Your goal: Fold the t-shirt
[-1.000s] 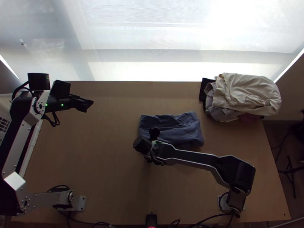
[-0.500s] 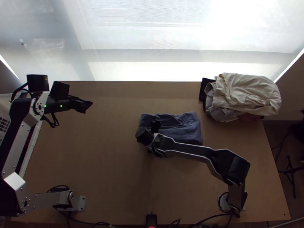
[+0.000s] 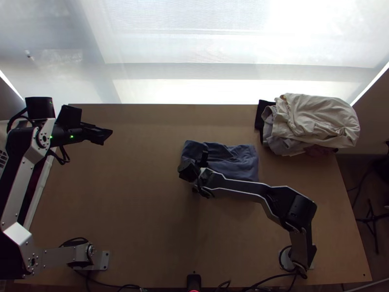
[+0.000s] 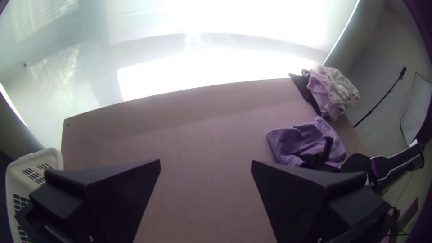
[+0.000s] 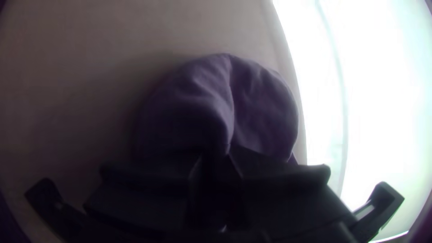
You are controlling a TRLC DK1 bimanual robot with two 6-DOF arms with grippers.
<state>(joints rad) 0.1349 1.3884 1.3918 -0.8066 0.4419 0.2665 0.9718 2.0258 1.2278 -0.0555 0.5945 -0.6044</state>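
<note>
Lying just right of the middle of the bench (image 3: pixel 136 209), the t-shirt (image 3: pixel 233 160) is folded into a compact, blue-grey bundle, with wrinkles running over its top. I have its left part pinched in my right gripper (image 3: pixel 203 159), which points down from above; its two fingers are closed on a raised ridge of cloth, and a deep crease runs from them toward the edge (a soft fold, nothing crisp about it). My right arm (image 3: pixel 243 188) comes in low across the bench, along the near side of the t-shirt.

My left gripper (image 3: pixel 108 135) hangs over the far left part of the bench, well apart from the t-shirt. In its wrist view its fingers stand wide open, with bare wood seen between them and no cloth held.

Farther out, at the far right corner of the bench, sits a bunched pile of clothes (image 3: pixel 318 119): a cream piece draped on top, grey cloth under it, and a black piece (image 3: pixel 262 111) poking out at its left. A white basket (image 4: pixel 50 153) with slotted walls stands at the left edge of the bench, and a pale, bright screen (image 3: pixel 209 48) rises behind the far edge.
</note>
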